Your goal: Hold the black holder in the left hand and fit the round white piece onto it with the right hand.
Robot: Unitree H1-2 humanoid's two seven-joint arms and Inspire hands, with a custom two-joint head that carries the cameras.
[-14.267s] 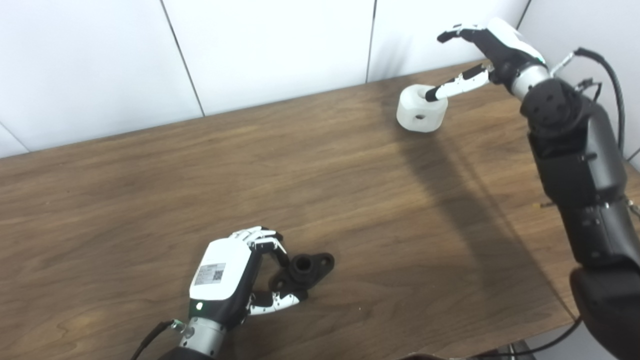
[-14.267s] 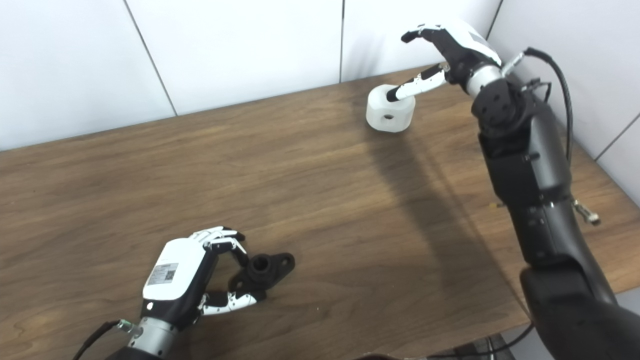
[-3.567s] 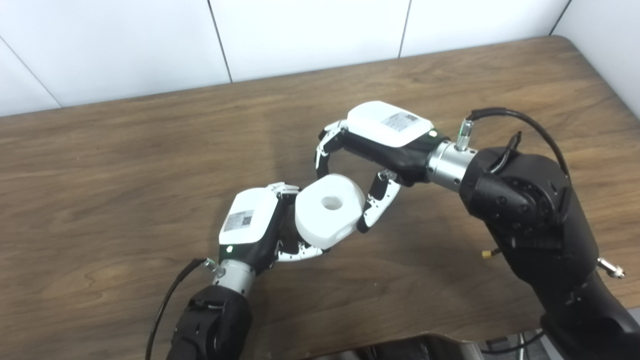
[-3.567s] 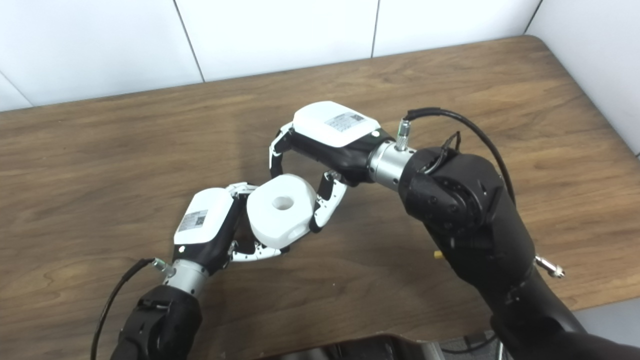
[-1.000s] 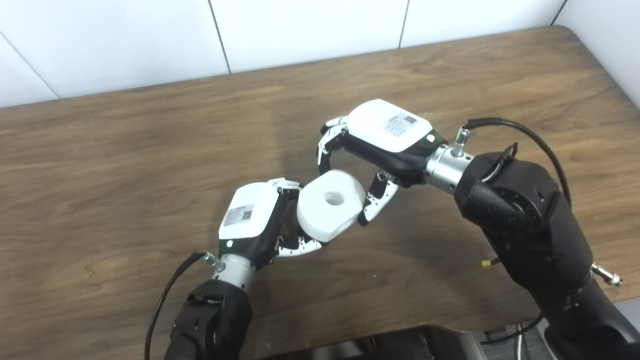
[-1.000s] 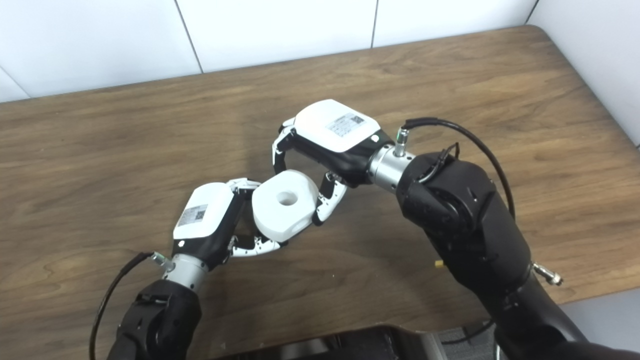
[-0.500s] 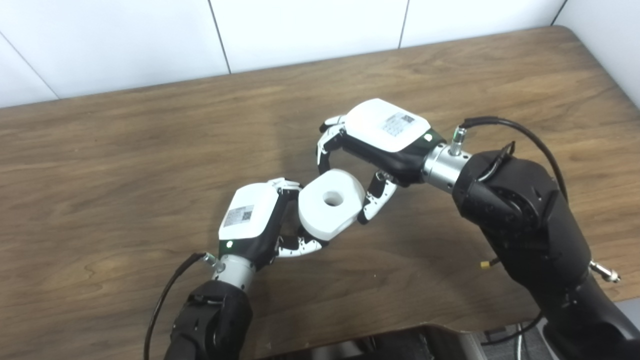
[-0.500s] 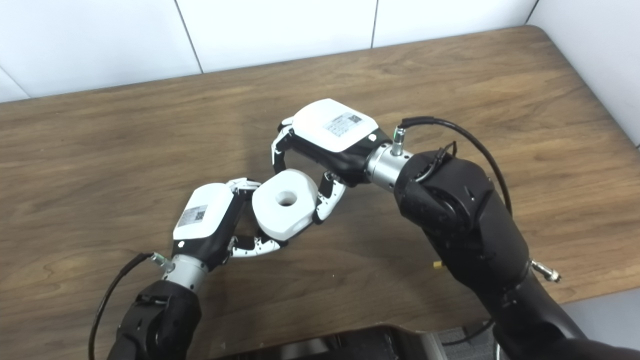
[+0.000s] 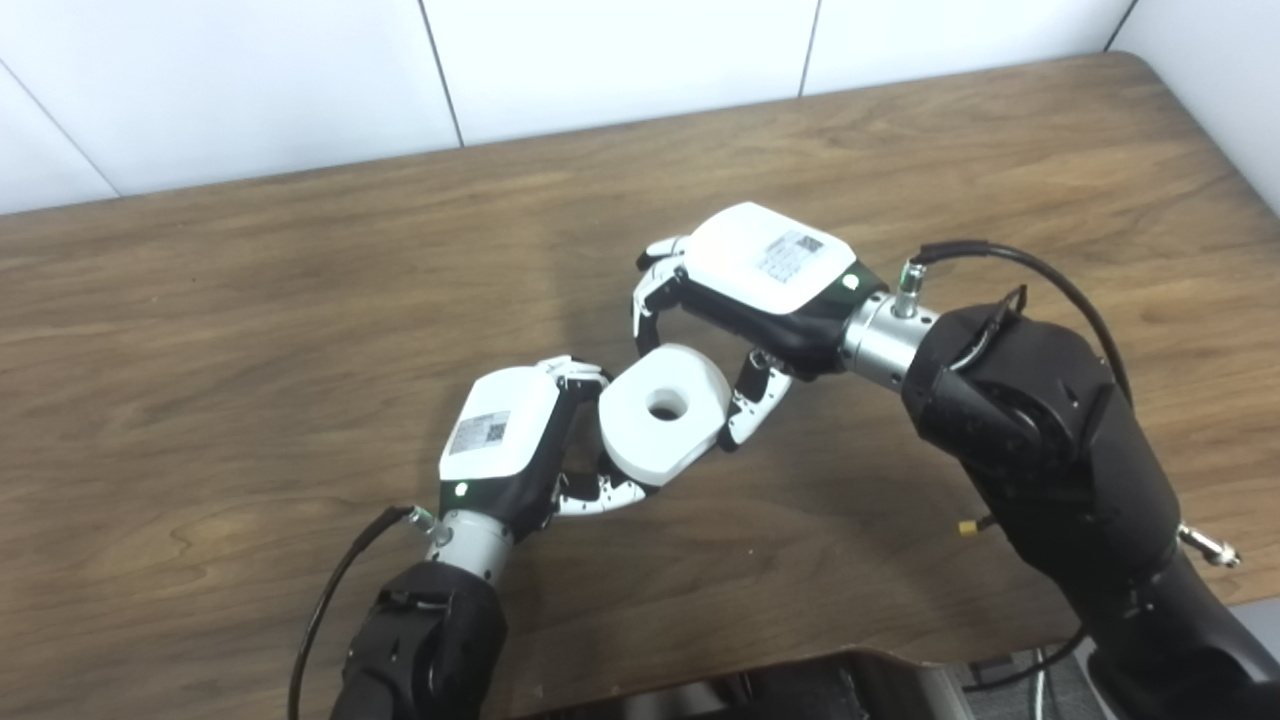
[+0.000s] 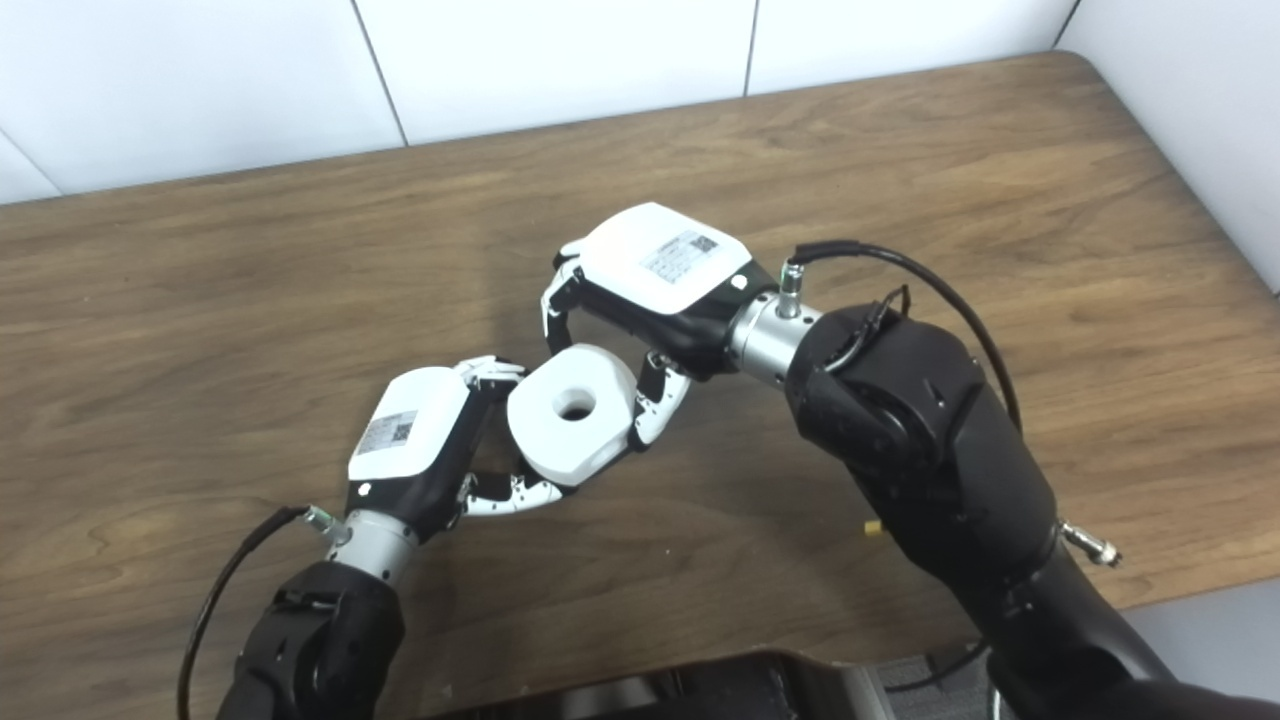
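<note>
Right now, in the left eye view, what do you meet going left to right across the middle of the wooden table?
Left hand with its white back cover → round white piece with a centre hole → right hand → bulky black right forearm. The black holder is hidden, so it is left out.

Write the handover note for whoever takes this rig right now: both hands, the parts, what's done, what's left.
Left hand: shut, presumably on the black holder, which is hidden behind the white piece.
Right hand: shut on the round white piece, fingers above it and thumb at its right side.
White piece is held above the table, pressed against the left hand, its centre hole facing up.
Done: both parts picked up and brought together.
Left: confirm the piece is fully seated; that cannot be seen from here.
</note>
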